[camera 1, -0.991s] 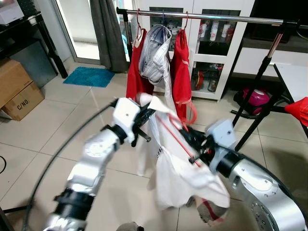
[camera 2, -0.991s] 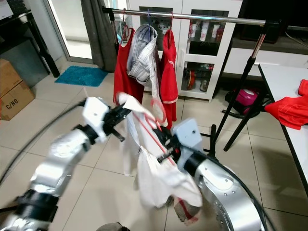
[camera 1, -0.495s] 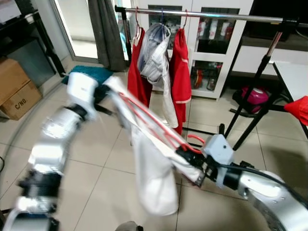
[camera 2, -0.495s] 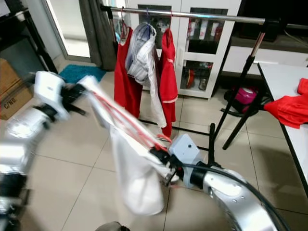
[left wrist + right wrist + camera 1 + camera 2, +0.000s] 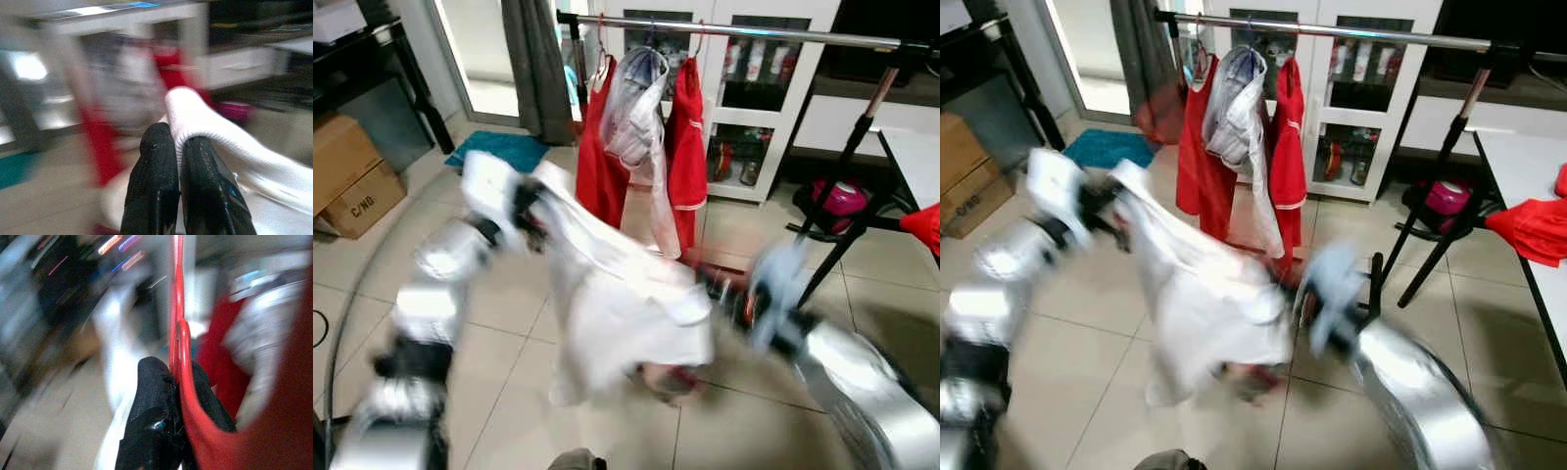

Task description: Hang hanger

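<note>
A metal clothes rail (image 5: 773,35) spans the room on black legs, with three garments hanging at its left end: two red ones (image 5: 683,147) and one grey-white one (image 5: 634,108) between them. In front of it, low over the tiled floor (image 5: 509,294), one white garment (image 5: 626,313) stretches between the robot's two arms, heavily blurred. The left gripper (image 5: 171,142) has its two black fingers pressed together on a white fold of that cloth. The right gripper (image 5: 175,377) is clamped on one thin red hanger (image 5: 177,308), whose wire runs up from between the fingers; it seems to sit beside the white garment, well below the rail. One red cloth (image 5: 1533,227) lies on the table at right.
</note>
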### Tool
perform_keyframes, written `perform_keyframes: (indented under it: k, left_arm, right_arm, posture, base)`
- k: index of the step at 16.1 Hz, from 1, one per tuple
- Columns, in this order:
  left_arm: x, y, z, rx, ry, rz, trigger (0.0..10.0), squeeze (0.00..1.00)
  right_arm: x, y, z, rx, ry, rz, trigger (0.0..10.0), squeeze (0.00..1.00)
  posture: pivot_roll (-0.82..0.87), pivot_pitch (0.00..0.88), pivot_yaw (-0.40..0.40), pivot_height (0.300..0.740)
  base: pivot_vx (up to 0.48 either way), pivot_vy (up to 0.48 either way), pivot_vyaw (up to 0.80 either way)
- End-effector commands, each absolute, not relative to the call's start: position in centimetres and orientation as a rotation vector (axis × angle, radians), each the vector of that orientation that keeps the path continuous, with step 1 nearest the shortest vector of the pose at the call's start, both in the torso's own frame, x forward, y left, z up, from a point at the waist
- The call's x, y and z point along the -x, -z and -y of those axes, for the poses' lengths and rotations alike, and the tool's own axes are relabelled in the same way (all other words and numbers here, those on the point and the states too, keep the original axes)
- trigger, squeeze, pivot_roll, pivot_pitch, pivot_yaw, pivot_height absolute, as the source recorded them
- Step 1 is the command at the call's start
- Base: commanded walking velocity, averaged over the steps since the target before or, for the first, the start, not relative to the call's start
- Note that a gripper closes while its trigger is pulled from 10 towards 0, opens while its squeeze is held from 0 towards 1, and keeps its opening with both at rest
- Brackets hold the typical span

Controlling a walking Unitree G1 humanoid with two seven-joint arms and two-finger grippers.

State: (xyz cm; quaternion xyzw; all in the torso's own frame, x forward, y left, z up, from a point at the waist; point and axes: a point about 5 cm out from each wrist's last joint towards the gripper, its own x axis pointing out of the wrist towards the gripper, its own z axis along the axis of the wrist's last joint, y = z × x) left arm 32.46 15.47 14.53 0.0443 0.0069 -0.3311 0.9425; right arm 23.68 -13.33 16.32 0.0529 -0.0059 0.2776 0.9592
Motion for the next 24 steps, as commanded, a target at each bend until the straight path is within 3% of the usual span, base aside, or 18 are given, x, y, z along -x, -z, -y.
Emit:
perform_keyframes:
  k: [1,2,5,6,7,8,11,13,15,18,21,24]
  left_arm:
    - [-31.4,-14.4,-13.2,-0.087,0.822,-0.029,0.0,0.00]
    - [-29.9,-13.3,-11.8,-0.080,0.915,-0.065,0.0,0.00]
    - [-29.1,-12.7,-12.3,-0.063,0.884,-0.083,0.0,0.00]
    - [-28.9,-12.8,-12.9,-0.054,0.814,-0.077,0.0,0.00]
    - [-28.9,-12.9,-13.8,-0.048,0.670,-0.066,5.8,0.00]
    - [-29.0,-12.9,-14.9,-0.017,0.501,-0.058,10.0,0.00]
    - [-27.9,-11.8,-15.9,0.039,0.396,-0.113,10.0,0.00]
    - [-27.3,-11.2,-15.8,0.008,0.302,-0.097,10.0,0.00]
    - [-27.0,-10.8,-15.0,0.092,0.255,-0.067,10.0,0.00]
    - [-27.1,-11.2,-14.6,0.077,0.269,-0.063,10.0,0.00]
    - [-26.9,-11.0,-13.9,0.088,0.338,-0.117,10.0,0.00]
    - [-26.9,-10.8,-13.7,0.028,0.398,-0.153,10.0,0.00]
  right_arm:
    - [-24.2,-16.8,14.1,-0.160,-0.460,0.045,0.0,0.00]
    - [-24.8,-17.0,14.5,-0.248,-0.336,0.081,0.0,0.00]
    - [-25.2,-16.9,15.3,-0.244,-0.235,0.084,0.2,0.00]
    - [-25.5,-16.1,15.4,-0.180,-0.225,0.017,10.0,0.00]
    - [-25.3,-14.8,15.3,-0.049,-0.255,-0.066,10.0,0.00]
    - [-24.7,-13.1,15.8,0.062,-0.243,-0.173,10.0,0.00]
    - [-23.3,-11.0,17.0,0.167,-0.176,-0.264,10.0,0.00]
    - [-22.4,-10.7,16.8,0.136,-0.200,-0.265,10.0,0.00]
    - [-22.2,-10.8,16.2,0.084,-0.198,-0.229,10.0,0.00]
    - [-22.6,-10.9,15.0,0.051,-0.216,-0.236,10.0,0.00]
    - [-22.3,-10.7,14.1,0.027,-0.222,-0.246,10.0,0.00]
    - [-22.4,-10.7,14.4,0.046,-0.242,-0.295,10.0,0.00]
  posture:
    - [0.01,0.000,0.068,0.723]
    - [0.02,0.000,0.059,0.723]
    - [0.03,0.000,0.055,0.723]
    - [0.03,0.000,0.059,0.723]
    - [0.03,0.000,0.065,0.723]
    - [0.03,0.000,0.066,0.723]
    - [0.03,0.000,0.059,0.723]
    - [0.04,0.000,0.071,0.723]
    - [0.04,0.000,0.072,0.723]
    - [0.03,0.000,0.070,0.723]
    - [0.04,0.000,0.090,0.723]
    - [0.02,0.000,0.084,0.723]
  base:
    - [0.000,0.000,0.00]
    - [0.000,0.000,0.00]
    - [0.000,0.000,0.00]
    - [0.000,0.000,0.00]
    - [0.000,0.000,0.00]
    - [0.000,0.000,-0.76]
    - [0.000,0.000,-0.80]
    - [0.000,0.000,-0.80]
    - [0.000,0.000,-0.80]
    - [0.000,0.000,-0.80]
    - [0.000,0.000,0.00]
    - [0.000,0.000,-0.80]
